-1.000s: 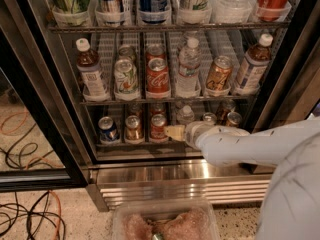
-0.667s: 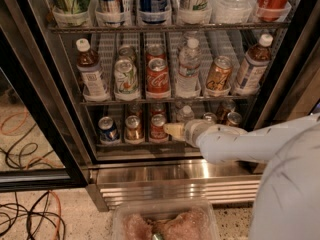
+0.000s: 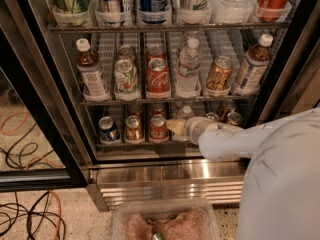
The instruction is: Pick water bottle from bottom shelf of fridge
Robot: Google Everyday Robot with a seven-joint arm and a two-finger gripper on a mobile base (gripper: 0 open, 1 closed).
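The big white arm stretches out from the right and lies almost flat, pointing left. The pale gripper sits at its left tip, just past a round grey wrist, low in the middle of the view.

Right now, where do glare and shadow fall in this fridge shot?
Camera view: glare streaks the ribbed stainless-steel base of the black-framed fridge; the dark wire bottom shelf lies in shadow, where the pale two-finger gripper sits in front of the small clear white-capped water bottle.
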